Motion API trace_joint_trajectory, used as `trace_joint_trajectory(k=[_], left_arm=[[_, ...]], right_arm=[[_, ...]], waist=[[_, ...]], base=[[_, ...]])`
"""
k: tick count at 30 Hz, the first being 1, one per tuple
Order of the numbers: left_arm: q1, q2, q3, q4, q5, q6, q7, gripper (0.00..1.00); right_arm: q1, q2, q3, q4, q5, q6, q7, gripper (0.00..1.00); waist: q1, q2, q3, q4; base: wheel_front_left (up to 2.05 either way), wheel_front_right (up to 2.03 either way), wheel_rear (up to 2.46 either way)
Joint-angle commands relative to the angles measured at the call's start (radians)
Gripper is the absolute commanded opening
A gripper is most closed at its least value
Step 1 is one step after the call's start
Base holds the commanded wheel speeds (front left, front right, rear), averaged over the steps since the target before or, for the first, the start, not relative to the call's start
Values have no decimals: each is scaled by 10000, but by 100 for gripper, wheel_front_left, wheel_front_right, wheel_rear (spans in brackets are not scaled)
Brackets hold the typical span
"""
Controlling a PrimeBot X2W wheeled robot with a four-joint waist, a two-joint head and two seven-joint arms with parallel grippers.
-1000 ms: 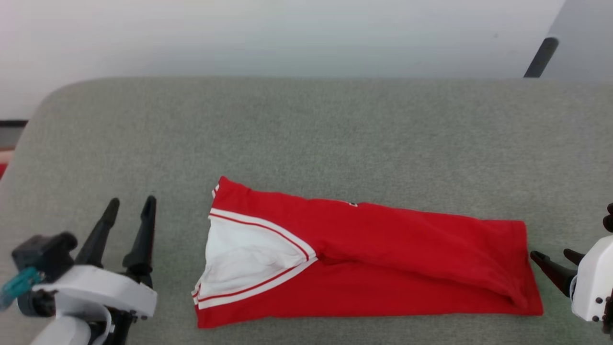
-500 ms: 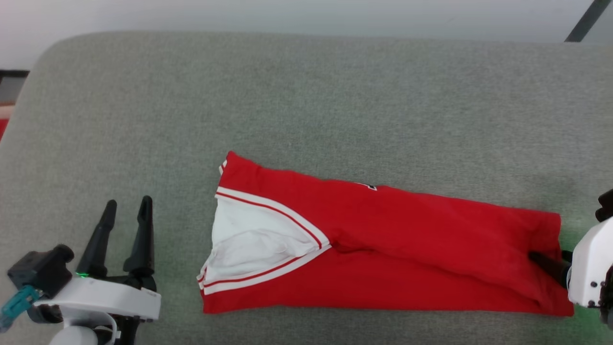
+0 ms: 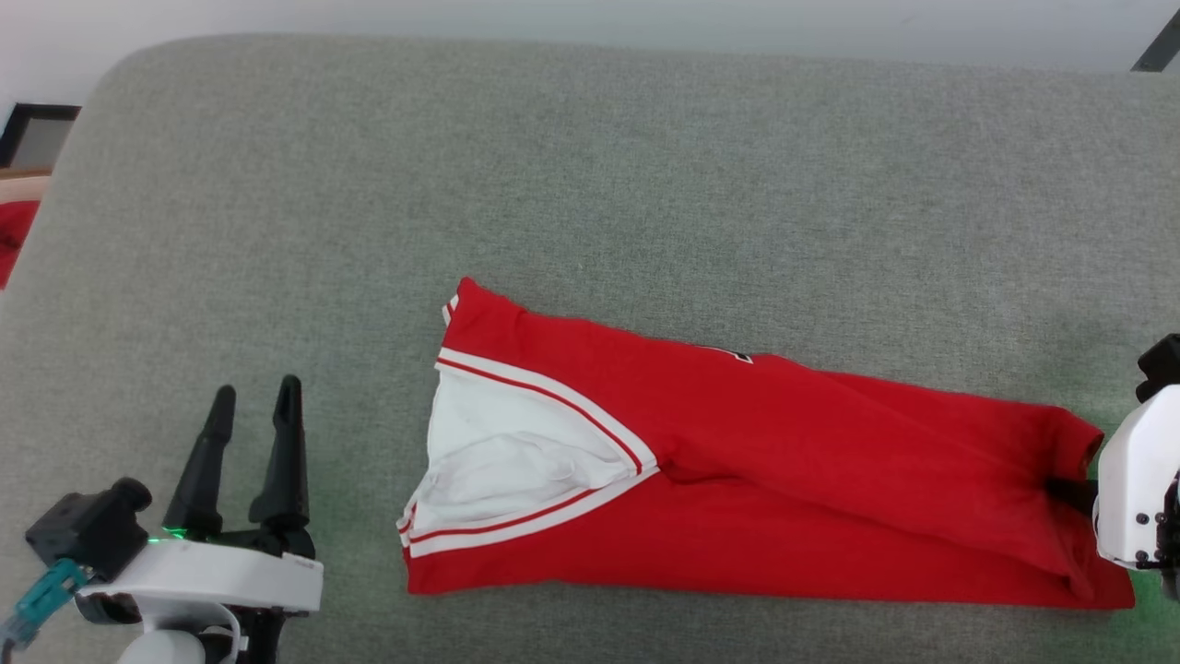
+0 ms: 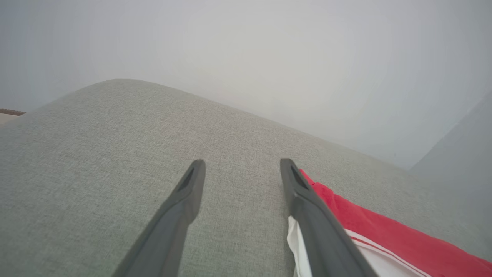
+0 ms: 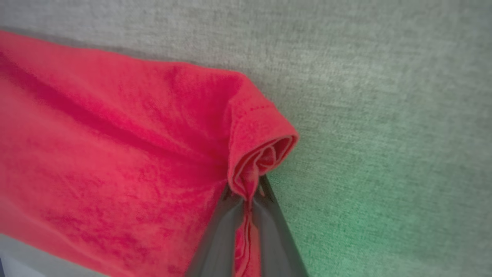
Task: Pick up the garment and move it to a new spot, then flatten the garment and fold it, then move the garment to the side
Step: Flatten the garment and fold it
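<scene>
**Red garment (image 3: pixel 830 480), right gripper (image 5: pixel 246 196) clamped on its end**

Hard-to-see stuff first. The jersey is folded lengthwise into a long strip, so the lettering (image 3: pixel 737 356) is basically hidden, just a tiny black/white bit poking out at the far fold, can't read it. One white sleeve (image 3: pixel 516 452) w/ striped trim shows at the left end.

In the head view the right gripper's white housing (image 3: pixel 1129 489) is cut off by the frame edge and the dark tips are mostly buried in cloth. The right wrist view settles it tho: both fingers (image 5: pixel 223 242) are pressed together w/ a rolled-up bit of the red hem pinched between them.

Location: the strip lies across the near part of the grey cushion (image 3: pixel 590 166), from about the middle out toward the right side, well apart from the far edge and the rounded far-left corner.

Left gripper (image 3: pixel 257 387) sits near the sleeve end but not touching it, jaws spread apart, nothing between them. In the left wrist view the red/white edge is just beside one finger.

Other bits: pale wall (image 3: pixel 553 14) beyond the far edge, a dark bar (image 3: pixel 1157 46) clipped at the top right corner, and a red patch (image 3: pixel 14 240) past the left edge, too cut off to ID. Faint green glow (image 3: pixel 1120 618) on the cushion by each gripper.
</scene>
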Motion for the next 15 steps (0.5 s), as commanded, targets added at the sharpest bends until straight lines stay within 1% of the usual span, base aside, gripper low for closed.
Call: trace_joint_trajectory(k=[1, 7, 15], left_arm=[[7, -86, 89, -15, 61, -62, 6, 100], [194, -298, 376, 89, 269, -226, 6, 100], [554, -420, 556, 271, 473, -385, 6, 100]], right_arm=[[226, 281, 295, 413, 7, -1, 11, 0], [-274, -30, 136, 408, 137, -7, -139, 0], [-697, -583, -68, 898, 244, -7, -415, 0]], waist=[[0, 0, -9, -12], [0, 0, -227, -96], [0, 0, -801, -221]], base=[[0, 0, 0], [0, 0, 0], [0, 0, 0]])
